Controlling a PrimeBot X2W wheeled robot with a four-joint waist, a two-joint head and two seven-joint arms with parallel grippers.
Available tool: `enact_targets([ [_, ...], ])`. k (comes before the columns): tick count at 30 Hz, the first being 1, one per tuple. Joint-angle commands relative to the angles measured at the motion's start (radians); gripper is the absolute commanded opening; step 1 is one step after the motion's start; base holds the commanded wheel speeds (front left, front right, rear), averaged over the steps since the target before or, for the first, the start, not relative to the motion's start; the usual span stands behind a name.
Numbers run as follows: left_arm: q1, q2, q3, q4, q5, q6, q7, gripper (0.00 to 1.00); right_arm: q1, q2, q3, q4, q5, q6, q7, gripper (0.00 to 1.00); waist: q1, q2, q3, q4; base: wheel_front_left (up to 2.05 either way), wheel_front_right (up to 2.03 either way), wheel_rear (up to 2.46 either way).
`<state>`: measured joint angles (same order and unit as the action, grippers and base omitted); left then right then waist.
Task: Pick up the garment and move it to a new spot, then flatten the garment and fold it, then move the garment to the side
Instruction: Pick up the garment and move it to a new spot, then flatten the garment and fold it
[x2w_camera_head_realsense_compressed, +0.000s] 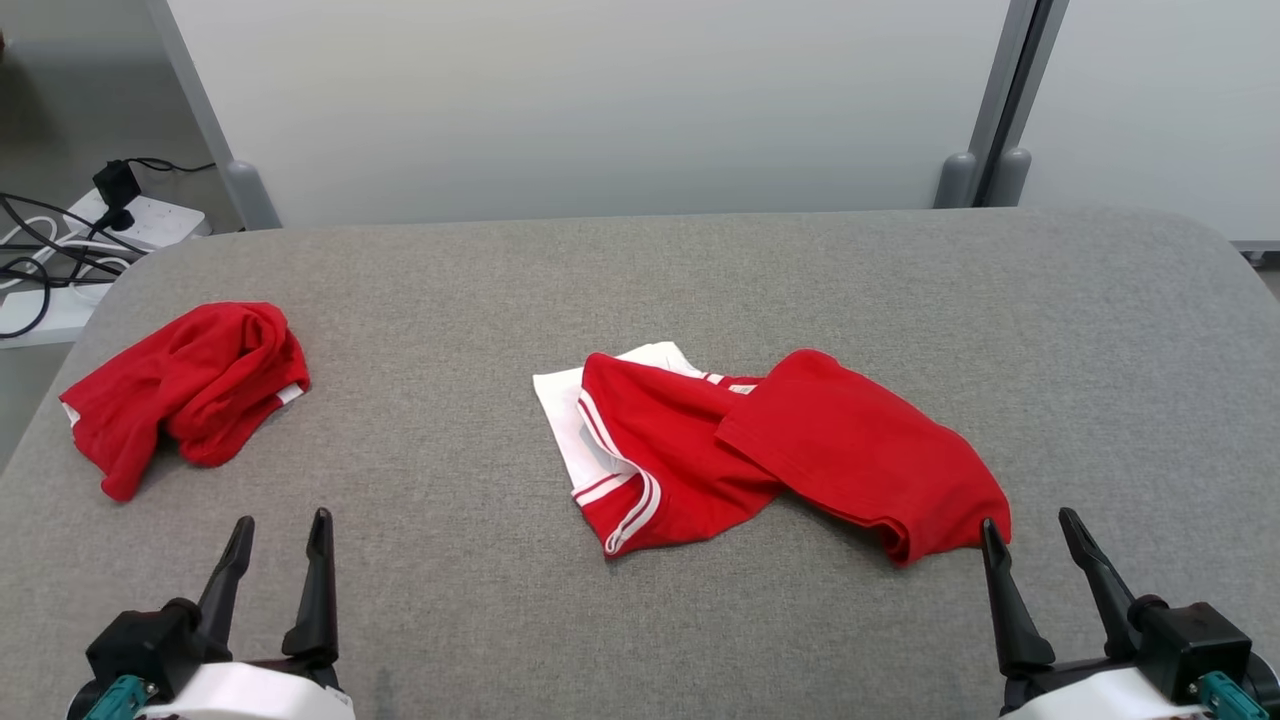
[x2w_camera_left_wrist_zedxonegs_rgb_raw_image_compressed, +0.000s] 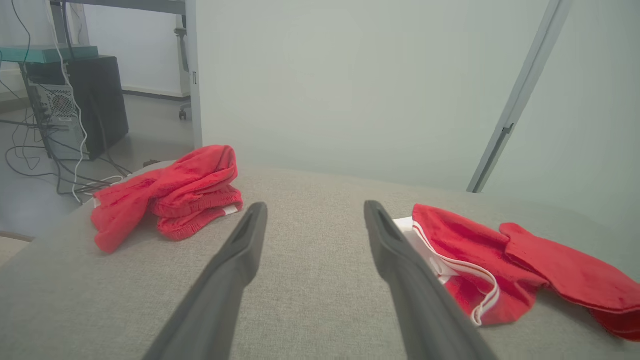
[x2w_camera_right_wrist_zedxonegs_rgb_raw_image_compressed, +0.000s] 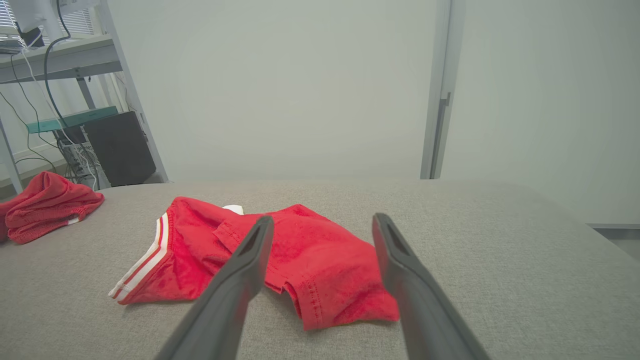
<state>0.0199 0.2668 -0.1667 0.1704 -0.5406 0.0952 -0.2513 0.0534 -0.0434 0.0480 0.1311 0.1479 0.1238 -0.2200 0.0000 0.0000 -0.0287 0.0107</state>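
Left claw (x2w_camera_left_wrist_zedxonegs_rgb_raw_image_compressed: 315, 205) stands spread wide between crumpled red garment (x2w_camera_left_wrist_zedxonegs_rgb_raw_image_compressed: 170, 195) and red-and-white garment (x2w_camera_left_wrist_zedxonegs_rgb_raw_image_compressed: 500, 255).

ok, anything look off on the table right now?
Nothing spilled or damaged. The red and white garment mid-table lies rumpled, one red part flopped over the rest. A second red garment sits bunched in a heap near the left edge of the table. The left gripper and right gripper are open and empty.

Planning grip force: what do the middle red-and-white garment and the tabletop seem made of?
Red-and-white garment: probably soft knit jersey, matte; it lies in limp folds with stitched hems. Tabletop: grey woven cloth covering, matte, with a visible weave.
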Motion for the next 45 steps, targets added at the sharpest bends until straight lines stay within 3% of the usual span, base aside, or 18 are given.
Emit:
enact_targets([
  [1,-0.027,0.018,0.042,-0.019,0.02,-0.013,-0.01,1.0,-0.02,-0.01,0.025,-0.038,-0.004,0.007,0.0,1.0,0.0,0.0,0.001,0.002,0.0,0.0,0.0],
  [10,-0.039,-0.003,0.045,0.034,0.074,-0.054,-0.01,1.0,-0.019,-0.008,0.032,-0.042,-0.003,0.007,0.005,1.0,0.0,0.0,0.002,0.008,0.0,0.0,0.0],
  [28,-0.104,-0.029,0.04,0.096,0.1,-0.083,-0.01,1.0,-0.033,-0.007,0.047,-0.037,0.005,0.007,0.004,1.0,0.0,0.0,0.02,-0.002,0.0,0.0,0.0],
  [37,-0.236,-0.042,-0.009,0.147,0.11,-0.116,0.02,1.0,-0.054,-0.007,0.064,-0.045,0.003,0.007,0.006,1.0,0.0,0.0,0.066,-0.026,0.0,0.0,0.0],
  [45,-0.414,-0.069,-0.071,0.277,0.101,-0.169,0.097,1.0,-0.089,-0.007,0.088,-0.051,0.001,0.007,0.005,1.0,0.0,0.0,0.132,-0.076,0.0,0.0,0.0],
])
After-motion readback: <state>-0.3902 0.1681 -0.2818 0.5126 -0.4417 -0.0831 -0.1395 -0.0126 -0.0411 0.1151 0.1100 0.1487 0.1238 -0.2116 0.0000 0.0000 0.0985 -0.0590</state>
